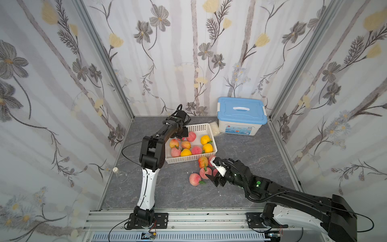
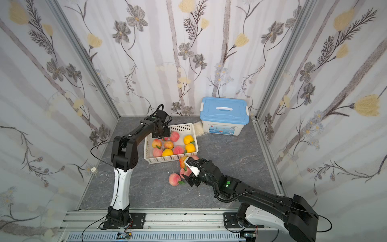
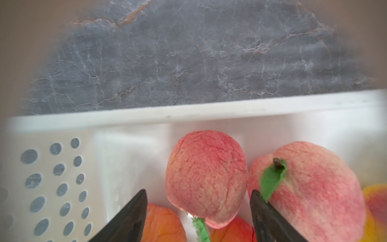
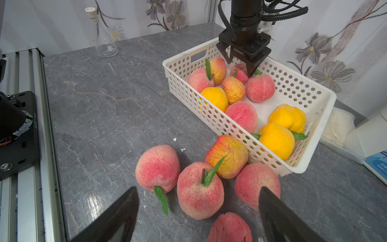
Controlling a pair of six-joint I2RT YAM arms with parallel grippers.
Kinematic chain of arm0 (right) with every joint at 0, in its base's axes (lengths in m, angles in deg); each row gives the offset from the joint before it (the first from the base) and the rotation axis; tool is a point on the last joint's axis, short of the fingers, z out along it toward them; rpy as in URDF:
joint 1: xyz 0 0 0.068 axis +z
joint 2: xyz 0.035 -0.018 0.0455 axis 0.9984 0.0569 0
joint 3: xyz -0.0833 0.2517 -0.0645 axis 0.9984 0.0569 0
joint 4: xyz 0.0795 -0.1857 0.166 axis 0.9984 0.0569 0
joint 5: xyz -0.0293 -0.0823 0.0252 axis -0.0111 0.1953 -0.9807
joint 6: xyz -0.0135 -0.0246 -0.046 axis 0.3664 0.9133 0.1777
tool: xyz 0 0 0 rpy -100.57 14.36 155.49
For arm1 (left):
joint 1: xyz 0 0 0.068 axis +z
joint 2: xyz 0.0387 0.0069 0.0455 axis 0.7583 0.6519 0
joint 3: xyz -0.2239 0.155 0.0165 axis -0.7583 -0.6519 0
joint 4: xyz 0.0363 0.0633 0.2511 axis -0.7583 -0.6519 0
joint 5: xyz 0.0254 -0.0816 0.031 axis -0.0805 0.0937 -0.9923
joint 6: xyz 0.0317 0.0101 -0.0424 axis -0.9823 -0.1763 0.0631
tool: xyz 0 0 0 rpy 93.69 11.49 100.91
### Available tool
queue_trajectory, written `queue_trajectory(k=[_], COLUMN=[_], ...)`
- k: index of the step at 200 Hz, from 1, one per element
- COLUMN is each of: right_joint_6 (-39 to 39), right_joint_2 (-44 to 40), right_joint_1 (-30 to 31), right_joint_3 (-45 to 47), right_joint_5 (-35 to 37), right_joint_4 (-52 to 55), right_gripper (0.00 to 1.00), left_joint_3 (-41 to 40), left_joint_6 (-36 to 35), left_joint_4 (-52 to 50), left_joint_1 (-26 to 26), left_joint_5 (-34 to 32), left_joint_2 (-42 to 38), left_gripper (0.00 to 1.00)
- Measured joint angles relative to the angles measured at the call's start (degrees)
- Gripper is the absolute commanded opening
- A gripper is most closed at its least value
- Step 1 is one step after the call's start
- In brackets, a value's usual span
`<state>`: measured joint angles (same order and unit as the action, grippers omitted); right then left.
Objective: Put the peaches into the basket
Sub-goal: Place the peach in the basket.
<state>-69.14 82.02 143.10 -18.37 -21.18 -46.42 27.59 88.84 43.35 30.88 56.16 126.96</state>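
Observation:
The white perforated basket (image 1: 189,161) (image 2: 167,160) (image 4: 293,83) holds several pink and yellow peaches (image 1: 196,149). My left gripper (image 1: 181,134) (image 2: 162,134) (image 4: 239,68) hangs open over its far left corner. In the left wrist view a pink peach (image 3: 206,178) lies in the basket (image 3: 188,113) between the spread fingers of that gripper (image 3: 198,191), apart from both. Several more peaches (image 4: 157,167) (image 1: 194,179) lie on the grey table by the basket's front right corner. My right gripper (image 1: 210,168) (image 2: 187,170) (image 4: 198,188) is open just above them, with none between its fingers.
A white box with a blue lid (image 1: 241,116) stands at the back right, with a white bag (image 1: 215,127) between it and the basket. A glass flask (image 1: 121,175) stands near the left wall. The arms' rail (image 1: 188,218) runs along the table's front edge.

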Motion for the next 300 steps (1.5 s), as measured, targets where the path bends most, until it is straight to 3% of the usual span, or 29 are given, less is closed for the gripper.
queue_trajectory(k=[62,195,255,300], right_joint_6=[0.52,0.5,0.48,-1.53], right_joint_2=[0.37,1.51,-0.57,-1.29], right_joint_1=[0.5,1.01,0.09,-4.11], right_joint_3=[-0.11,0.33,3.63,4.02], right_joint_5=[1.38,3.67,5.68,5.62], right_joint_4=[0.17,-0.24,-2.93,-2.86], right_gripper=[0.9,0.9,0.9,0.91], left_joint_3=[-0.68,-14.23,-23.87,-34.29], left_joint_6=[0.0,-1.79,-3.52,-5.73], left_joint_4=[-0.24,4.11,6.95,9.97], left_joint_1=[0.04,-2.43,-3.74,-4.55], left_joint_5=[0.42,5.77,9.57,12.92], left_joint_2=[-3.72,-20.0,-30.42,-40.22], left_gripper=[0.82,0.82,0.83,0.84])
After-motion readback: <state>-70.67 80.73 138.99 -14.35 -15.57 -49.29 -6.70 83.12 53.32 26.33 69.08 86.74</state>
